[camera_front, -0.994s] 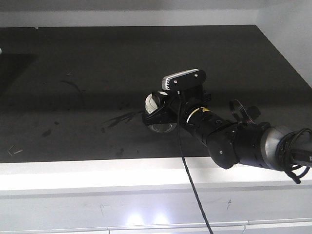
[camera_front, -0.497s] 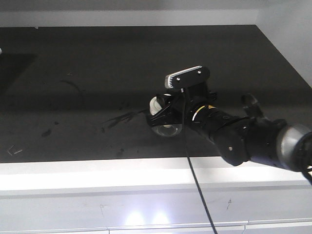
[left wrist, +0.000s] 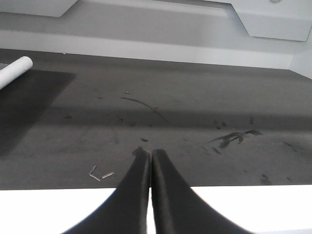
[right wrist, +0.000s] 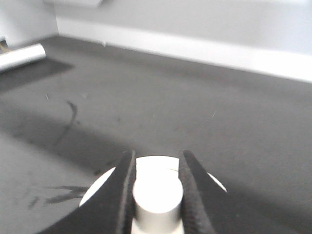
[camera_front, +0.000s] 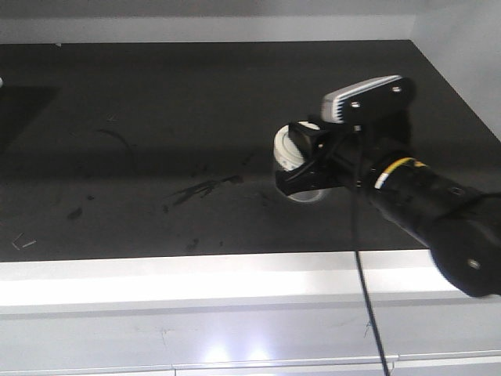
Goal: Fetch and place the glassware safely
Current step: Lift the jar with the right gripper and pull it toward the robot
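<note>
The jar (camera_front: 291, 149) sits between the fingers of the right tool (right wrist: 157, 158), over the right half of the worktop (camera_front: 156, 102) and nearer its front edge than its back. The left tool (left wrist: 149, 153) hangs at the front edge, left of the jar. A roll (left wrist: 14, 68) lies at the left edge, well apart from both.

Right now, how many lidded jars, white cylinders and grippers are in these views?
Lidded glass jar: 1
White cylinder: 1
Grippers: 2, the left gripper and the right gripper
Total: 4
</note>
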You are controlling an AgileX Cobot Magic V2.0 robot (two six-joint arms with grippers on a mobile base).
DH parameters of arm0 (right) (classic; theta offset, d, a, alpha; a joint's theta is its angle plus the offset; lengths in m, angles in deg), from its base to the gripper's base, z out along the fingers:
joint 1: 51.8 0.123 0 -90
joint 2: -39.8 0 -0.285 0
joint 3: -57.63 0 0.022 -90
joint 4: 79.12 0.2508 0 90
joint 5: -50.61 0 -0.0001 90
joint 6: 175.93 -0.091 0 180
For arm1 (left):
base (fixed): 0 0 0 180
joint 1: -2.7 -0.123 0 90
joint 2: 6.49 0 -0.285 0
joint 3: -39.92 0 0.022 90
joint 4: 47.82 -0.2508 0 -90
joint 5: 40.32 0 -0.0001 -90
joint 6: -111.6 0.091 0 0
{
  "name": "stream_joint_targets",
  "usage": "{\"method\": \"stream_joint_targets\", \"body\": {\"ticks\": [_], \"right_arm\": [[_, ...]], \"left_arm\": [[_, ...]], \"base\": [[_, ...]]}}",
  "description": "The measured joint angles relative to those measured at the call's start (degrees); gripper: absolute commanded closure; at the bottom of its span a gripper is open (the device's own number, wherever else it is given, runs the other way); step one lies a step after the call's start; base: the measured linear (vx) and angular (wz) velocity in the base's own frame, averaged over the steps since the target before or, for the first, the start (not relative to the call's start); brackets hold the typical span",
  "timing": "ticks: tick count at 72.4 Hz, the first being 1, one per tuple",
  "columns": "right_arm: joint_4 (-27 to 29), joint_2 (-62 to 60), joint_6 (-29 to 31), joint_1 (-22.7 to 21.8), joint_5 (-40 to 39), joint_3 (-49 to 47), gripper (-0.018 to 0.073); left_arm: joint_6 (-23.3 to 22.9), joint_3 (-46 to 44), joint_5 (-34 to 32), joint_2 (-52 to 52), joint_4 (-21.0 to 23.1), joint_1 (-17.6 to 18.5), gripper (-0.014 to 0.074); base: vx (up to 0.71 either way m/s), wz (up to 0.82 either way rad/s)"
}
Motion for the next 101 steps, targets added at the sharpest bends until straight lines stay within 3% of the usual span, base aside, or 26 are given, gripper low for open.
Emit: {"method": "stream_joint_targets", "body": {"ticks": [31,56,64,84,101], "right_arm": [[-0.19,-24.59,0.0,0.0,13.88,9.84,0.056],[-2.43,-29.54,-2.27,0.31,17.46,18.4,0.056],[-3.64,-29.54,-2.8,2.8,16.2,20.02,0.056],[-7.21,-28.8,-3.07,13.72,10.42,20.23,0.056],[-7.22,-24.59,-4.42,15.16,8.81,20.23,0.056]], "left_arm": [[0.0,0.0,0.0,0.0,0.0,0.0,0.0603],[0.0,0.0,0.0,0.0,0.0,0.0,0.0603],[0.0,0.0,0.0,0.0,0.0,0.0,0.0603],[0.0,0.0,0.0,0.0,0.0,0.0,0.0603],[0.0,0.0,0.0,0.0,0.0,0.0,0.0603]], "base": [[0.0,0.0],[0.0,0.0],[0.0,0.0],[0.0,0.0],[0.0,0.0]]}}
